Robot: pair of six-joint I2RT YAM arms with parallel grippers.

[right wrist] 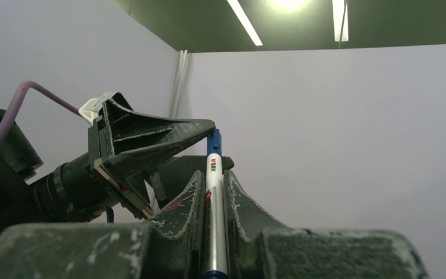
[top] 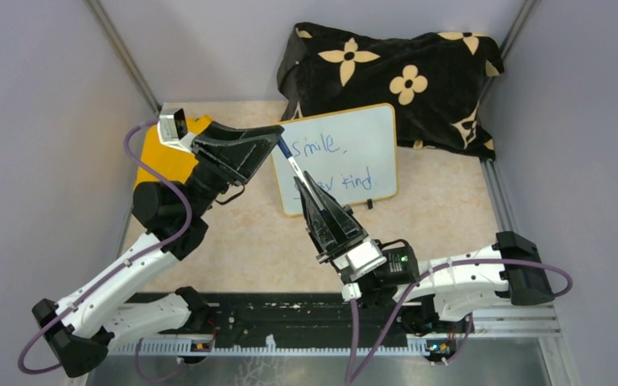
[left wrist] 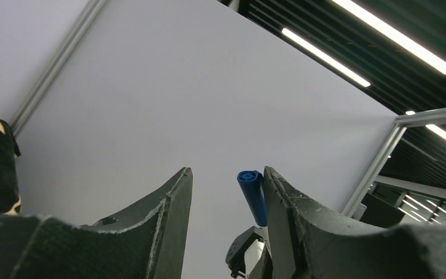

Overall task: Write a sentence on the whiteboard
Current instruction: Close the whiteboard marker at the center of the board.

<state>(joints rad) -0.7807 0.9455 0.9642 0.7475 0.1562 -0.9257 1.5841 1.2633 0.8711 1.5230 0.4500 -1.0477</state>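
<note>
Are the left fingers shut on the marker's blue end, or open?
Open. In the left wrist view, the left fingers stand apart: the marker's blue end lies beside one, with a clear gap to the other.

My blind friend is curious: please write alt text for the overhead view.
The jaws of the right arm grip a marker at the left edge of a small whiteboard; the open jaws of the left arm straddle its blue end. Blue writing reads "Smile," and "kind"; a black flowered cloth lies behind.
</note>
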